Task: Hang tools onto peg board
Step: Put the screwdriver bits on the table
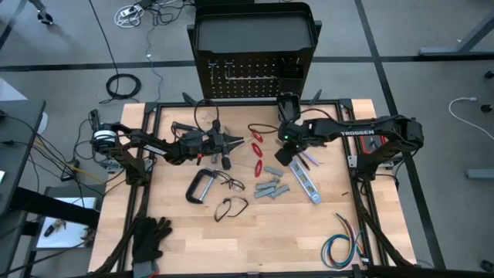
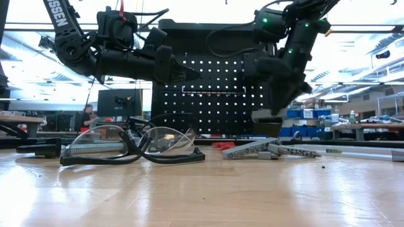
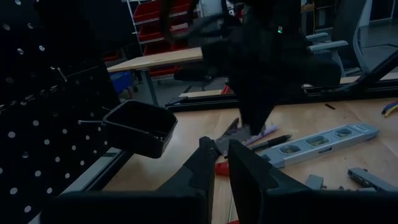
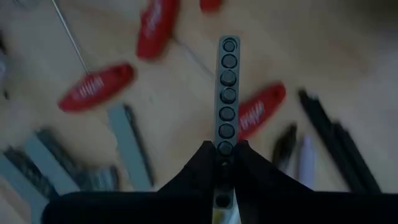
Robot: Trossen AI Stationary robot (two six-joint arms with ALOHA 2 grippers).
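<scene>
The black peg board [image 1: 251, 73] stands upright at the table's far edge, with a small black bin [image 3: 140, 127] on it. My right gripper [image 4: 224, 146] hovers over the table's middle right, slanting down, shut on a grey bar with a row of holes [image 4: 227, 87]. Below it red-handled tools [image 1: 256, 150] lie flat on the wood. My left gripper [image 1: 234, 141] hangs level above the table's middle, pointing right, slightly open with nothing in it. A black C-clamp [image 1: 202, 185], grey metal pieces [image 1: 270, 188] and a silver flat bar [image 1: 306, 184] lie on the table. My right gripper pinches the grey holed bar between its two fingers at one end [image 4: 225, 134]. The bar sticks out roughly level from the fingertips, crosswise to them. The fingers slant steeply down from above. The bar is lifted clear of the table.
Safety glasses [image 1: 230, 207] lie near the table's middle, and another pair [image 1: 231, 183] beside the C-clamp. Black gloves [image 1: 150, 235] sit at the near left corner, a coloured wire bundle [image 1: 343, 243] at the near right. Pens [image 1: 307, 160] lie under the right arm.
</scene>
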